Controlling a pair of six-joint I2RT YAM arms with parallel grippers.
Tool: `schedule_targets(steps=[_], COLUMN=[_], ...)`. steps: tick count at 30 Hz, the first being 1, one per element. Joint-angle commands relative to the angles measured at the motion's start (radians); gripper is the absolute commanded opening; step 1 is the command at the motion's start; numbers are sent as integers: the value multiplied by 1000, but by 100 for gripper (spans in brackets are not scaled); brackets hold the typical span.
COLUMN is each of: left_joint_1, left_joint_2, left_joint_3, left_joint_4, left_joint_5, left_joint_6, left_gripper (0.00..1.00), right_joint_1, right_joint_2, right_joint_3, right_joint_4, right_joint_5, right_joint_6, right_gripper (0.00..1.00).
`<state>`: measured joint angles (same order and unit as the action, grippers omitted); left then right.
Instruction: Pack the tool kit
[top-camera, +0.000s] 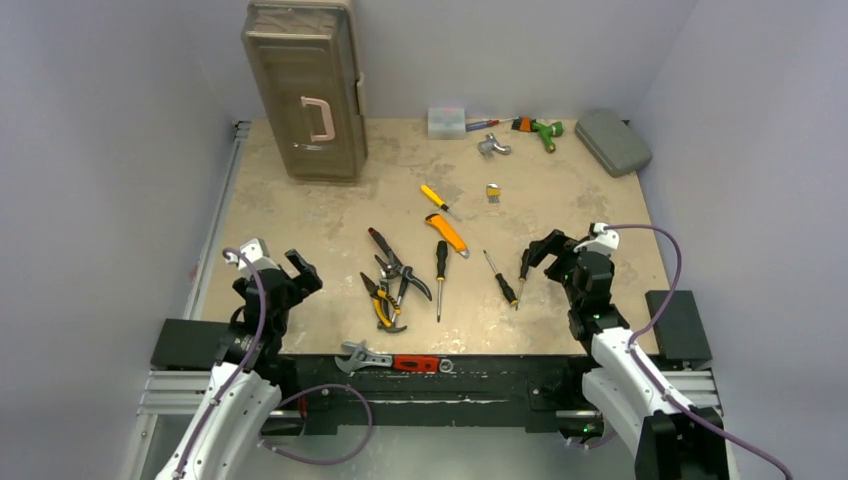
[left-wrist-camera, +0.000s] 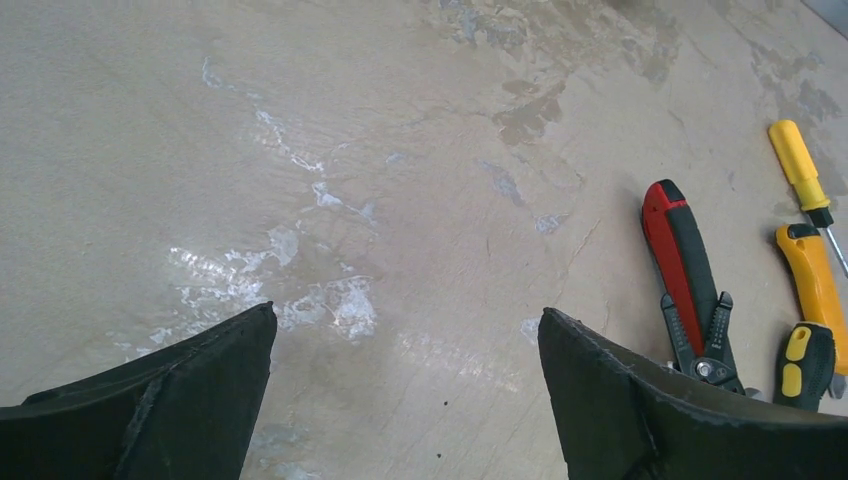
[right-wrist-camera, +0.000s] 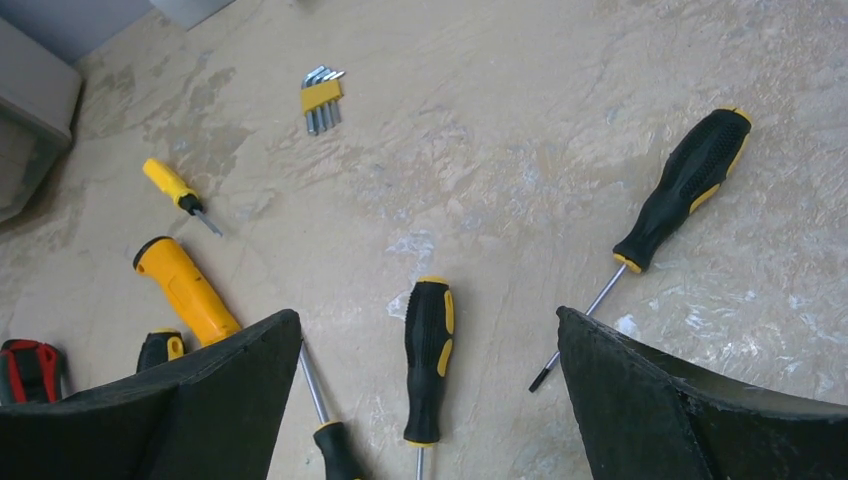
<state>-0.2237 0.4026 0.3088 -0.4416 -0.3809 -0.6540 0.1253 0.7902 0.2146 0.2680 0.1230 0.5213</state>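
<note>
At the near edge, between the two arms, a red-handled adjustable wrench (top-camera: 395, 362) is seen lying loose. The left tool (left-wrist-camera: 407, 313) is held spread wide and empty over bare tabletop (left-wrist-camera: 300, 150). The right tool (right-wrist-camera: 428, 313) is likewise spread and empty, with a black-and-yellow screwdriver (right-wrist-camera: 428, 350) directly beneath its gap and another screwdriver (right-wrist-camera: 690, 185) ahead to its right.

Between the two tools, yellow-handled pliers (top-camera: 380, 305), a red-handled stripper (top-camera: 392, 262), a long screwdriver (top-camera: 440, 275) and an orange knife (top-camera: 447, 233) are scattered. Further ahead, a small yellow screwdriver (top-camera: 435, 197) and a hex-key set (top-camera: 493, 192) are found.

Far ahead of the left tool, the toolbox (top-camera: 305, 85) is seen shut, well apart from everything else. Nothing is judged packed: the lid is yet to be opened and every hand implement gathered in.
</note>
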Motion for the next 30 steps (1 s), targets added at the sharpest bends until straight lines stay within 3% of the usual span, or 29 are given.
schedule_targets(steps=[1, 5, 9, 12, 22, 30], left_joint_1=[1, 1, -13, -61, -260, -372], left_joint_2=[-7, 31, 52, 48, 155, 273], left_joint_3=[29, 45, 23, 14, 170, 188], left_joint_4=[44, 68, 167, 171, -133, -108], left_joint_5=[20, 81, 269, 324, 234, 211], left_joint_6=[-6, 8, 39, -28, -259, -363], left_gripper=[100, 100, 100, 100, 100, 100], right_joint_1=[2, 1, 0, 1, 1, 0], right_joint_2=[1, 12, 52, 64, 30, 27], right_joint_3=[54, 66, 77, 96, 88, 86], right_joint_4=[-7, -17, -47, -68, -71, -53], right_joint_5=[36, 39, 59, 62, 82, 38], right_joint_6=[12, -7, 47, 44, 36, 18], right_gripper=[99, 99, 99, 99, 99, 99])
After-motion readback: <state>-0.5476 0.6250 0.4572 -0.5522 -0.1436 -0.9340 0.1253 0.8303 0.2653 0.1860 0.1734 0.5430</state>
